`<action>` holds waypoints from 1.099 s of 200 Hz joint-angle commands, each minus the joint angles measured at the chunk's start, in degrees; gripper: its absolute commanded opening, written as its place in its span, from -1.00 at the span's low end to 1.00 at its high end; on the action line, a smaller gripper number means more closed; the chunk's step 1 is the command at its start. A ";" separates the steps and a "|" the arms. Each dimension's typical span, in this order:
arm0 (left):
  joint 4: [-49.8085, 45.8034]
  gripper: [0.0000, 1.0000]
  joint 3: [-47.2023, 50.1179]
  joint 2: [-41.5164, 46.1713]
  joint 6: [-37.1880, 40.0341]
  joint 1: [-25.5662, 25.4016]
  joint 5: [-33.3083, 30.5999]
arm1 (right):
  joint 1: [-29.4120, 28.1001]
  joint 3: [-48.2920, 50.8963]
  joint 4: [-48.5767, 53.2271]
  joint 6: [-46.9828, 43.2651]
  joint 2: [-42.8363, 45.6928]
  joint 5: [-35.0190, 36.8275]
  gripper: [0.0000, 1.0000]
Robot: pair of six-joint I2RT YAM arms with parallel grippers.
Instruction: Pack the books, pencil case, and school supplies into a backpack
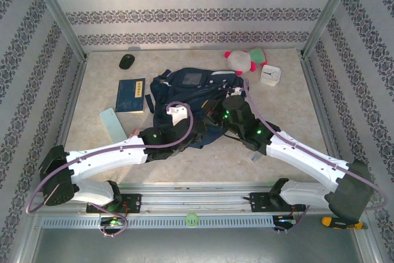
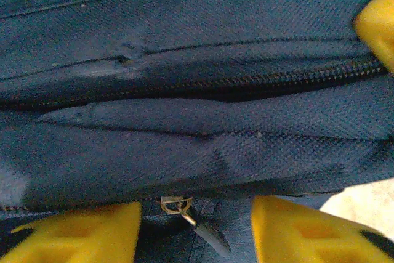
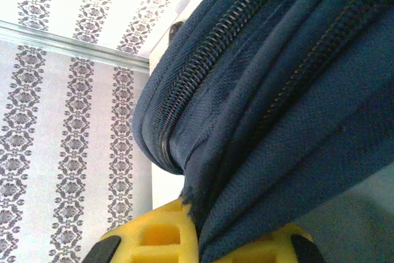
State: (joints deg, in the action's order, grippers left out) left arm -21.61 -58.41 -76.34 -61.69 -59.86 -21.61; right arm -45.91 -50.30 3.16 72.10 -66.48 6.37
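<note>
Here, right fingers (image 3: pixel 157 235) pinch backpack (image 3: pixel 277 121).

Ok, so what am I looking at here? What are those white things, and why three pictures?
Those are two robot arms bolted at a table's near edge. One picture looks down from above; the other two come from a camera on each wrist. On the table lie a navy backpack, a small dark book, a pale teal square, a black mouse, a plush toy and a white clock. The right gripper pinches a fold of the backpack's fabric; the left gripper stands open, a zipper pull between its yellow fingers.
</note>
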 commanded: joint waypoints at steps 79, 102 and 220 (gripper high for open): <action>-11.81 -0.14 -3.05 0.03 -1.50 1.76 -2.06 | -1.95 -6.29 -5.36 2.09 1.23 2.51 -1.00; -11.32 -0.60 -2.34 0.95 -1.23 1.76 -1.87 | -1.42 -5.98 -3.55 0.82 2.47 3.35 -1.00; -8.43 -1.00 7.94 14.83 11.49 7.88 1.28 | 15.51 -5.27 1.47 -3.41 3.96 -23.93 -1.00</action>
State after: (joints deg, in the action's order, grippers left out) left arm -27.62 -54.06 -65.98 -57.12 -55.59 -20.32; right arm -35.77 -52.56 7.29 72.03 -65.45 -7.60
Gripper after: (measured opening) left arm 0.047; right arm 0.042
